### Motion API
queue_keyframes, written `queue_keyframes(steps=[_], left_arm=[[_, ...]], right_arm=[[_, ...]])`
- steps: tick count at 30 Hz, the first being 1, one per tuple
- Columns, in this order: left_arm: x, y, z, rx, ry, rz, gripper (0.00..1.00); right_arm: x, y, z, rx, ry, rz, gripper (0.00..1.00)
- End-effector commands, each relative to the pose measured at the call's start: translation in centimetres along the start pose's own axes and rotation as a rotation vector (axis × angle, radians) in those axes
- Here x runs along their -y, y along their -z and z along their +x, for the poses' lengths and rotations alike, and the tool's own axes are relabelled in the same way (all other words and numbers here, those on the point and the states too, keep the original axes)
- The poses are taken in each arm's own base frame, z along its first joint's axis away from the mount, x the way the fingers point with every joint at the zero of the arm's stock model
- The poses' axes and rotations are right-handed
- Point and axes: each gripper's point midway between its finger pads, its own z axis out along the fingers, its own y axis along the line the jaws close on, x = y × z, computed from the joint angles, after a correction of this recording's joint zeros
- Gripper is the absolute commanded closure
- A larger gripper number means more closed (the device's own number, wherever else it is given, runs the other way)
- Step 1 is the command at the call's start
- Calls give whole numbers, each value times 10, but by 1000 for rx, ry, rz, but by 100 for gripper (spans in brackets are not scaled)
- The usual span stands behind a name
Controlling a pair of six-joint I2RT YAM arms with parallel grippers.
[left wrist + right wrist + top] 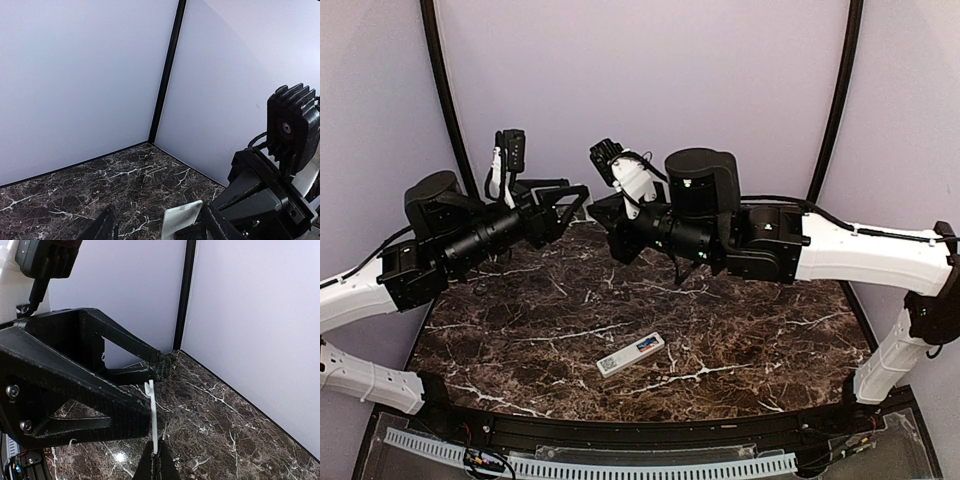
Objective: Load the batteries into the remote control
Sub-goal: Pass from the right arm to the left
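Observation:
The white remote control (630, 354) lies flat on the marble table (520, 340) near the front, label side up. A small blue and orange patch shows near its right end; I cannot tell whether that is the batteries. Both arms are raised at the back and meet tip to tip. My right gripper (157, 464) is shut on the lower edge of a thin pale cover piece (153, 415), held upright and edge-on. My left gripper (160, 231) is open, and the cover piece (182, 217) stands between its fingers, close to the right finger (215, 225).
Pale walls with black corner posts (445, 90) close in the back and sides. In the right wrist view the left gripper's black frame (75, 390) fills the left half. The right arm's finned camera housing (292, 125) sits close on the right of the left wrist view.

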Motion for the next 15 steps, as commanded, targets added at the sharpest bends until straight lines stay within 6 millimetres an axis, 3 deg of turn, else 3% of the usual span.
queue_keyframes(steps=[1,10,15], left_arm=[[2,-4,-15,30,25,-6,45],[7,-20,-13,12,19,11,46],[8,-23,-9,-2,20,11,63]], right_arm=[[0,3,-19,57,-25,19,100],[1,2,-17,49,-18,27,100],[3,4,-18,50,-5,43,100]])
